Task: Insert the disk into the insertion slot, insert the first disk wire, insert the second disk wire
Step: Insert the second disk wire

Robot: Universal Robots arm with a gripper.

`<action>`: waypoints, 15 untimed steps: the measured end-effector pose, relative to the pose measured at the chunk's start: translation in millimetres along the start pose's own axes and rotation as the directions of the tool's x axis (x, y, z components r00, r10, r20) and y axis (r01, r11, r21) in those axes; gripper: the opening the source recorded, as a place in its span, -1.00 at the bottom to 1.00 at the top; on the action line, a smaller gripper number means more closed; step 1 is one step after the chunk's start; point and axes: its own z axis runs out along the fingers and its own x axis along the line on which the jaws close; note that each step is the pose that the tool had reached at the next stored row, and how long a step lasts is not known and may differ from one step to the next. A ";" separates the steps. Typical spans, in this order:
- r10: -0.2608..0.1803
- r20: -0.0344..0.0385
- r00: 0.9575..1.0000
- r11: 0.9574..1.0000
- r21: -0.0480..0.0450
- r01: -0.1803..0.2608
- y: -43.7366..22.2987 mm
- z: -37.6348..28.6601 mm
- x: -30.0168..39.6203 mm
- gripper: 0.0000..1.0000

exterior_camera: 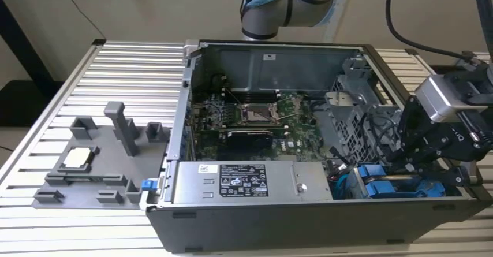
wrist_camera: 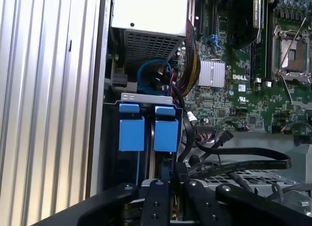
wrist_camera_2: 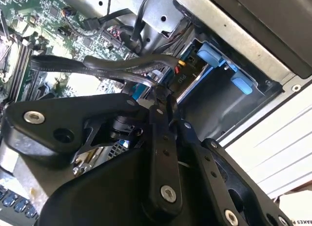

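Both wrist views tell us the disk (wrist_camera: 165, 133) sits in the insertion slot (wrist_camera: 146, 100), the gripper (wrist_camera_2: 163, 96) nearly closed beside a wire (wrist_camera_2: 117, 67).

Gripper (exterior_camera: 419, 163) sits deep in the case corner at the exterior view's right, boxed in: drive cage (exterior_camera: 356, 104) just beside it, case wall (exterior_camera: 470, 189) on the other side. Black cables (wrist_camera: 234, 162) loop right across its fingertips (tight). Blue carrier tabs (wrist_camera: 148, 133) fill the bay mouth beside the power supply (exterior_camera: 250, 183). Open room over the motherboard (exterior_camera: 254, 115) and the ribbed table (exterior_camera: 123, 66).
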 end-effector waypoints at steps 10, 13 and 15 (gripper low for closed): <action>0.000 0.000 1.000 1.000 -0.001 0.000 3.9 -34.1 -5.8 -0.39; 0.000 0.000 1.000 1.000 -0.001 0.000 4.2 -36.7 -6.4 -0.39; 0.000 0.000 1.000 1.000 -0.001 0.000 4.2 -36.8 -6.4 -0.39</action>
